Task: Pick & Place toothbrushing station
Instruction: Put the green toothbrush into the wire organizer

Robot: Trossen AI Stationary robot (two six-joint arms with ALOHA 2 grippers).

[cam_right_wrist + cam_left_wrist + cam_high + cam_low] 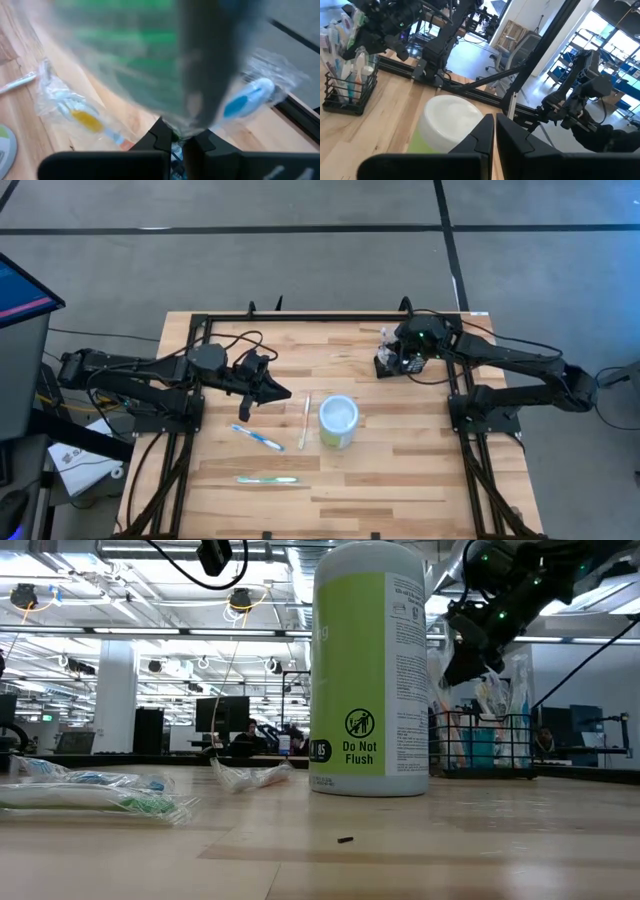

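The toothbrushing station (392,361) is a small black wire basket near the table's far right, with several wrapped toothbrushes standing in it (480,740). My right gripper (409,352) hangs just above it, slanting down, shut on a wrapped green toothbrush (150,60). In the right wrist view, a yellow wrapped brush (84,120) and a blue one (245,102) lie beyond the fingers. My left gripper (268,393) is shut and empty, held over the table left of the white-and-green cup (338,421). My right gripper pinches the clear wrapper of the green toothbrush (176,126) between its two fingers. The fingers slant downward over the basket. The brush sticks up from the fingertips, away from the basket.
The cup (370,670) stands mid-table between the arms. Three loose wrapped toothbrushes lie left of and in front of it: a blue one (258,438), a white one (303,421) and a green one (267,479). A black frame (300,317) runs along the table's far edge.
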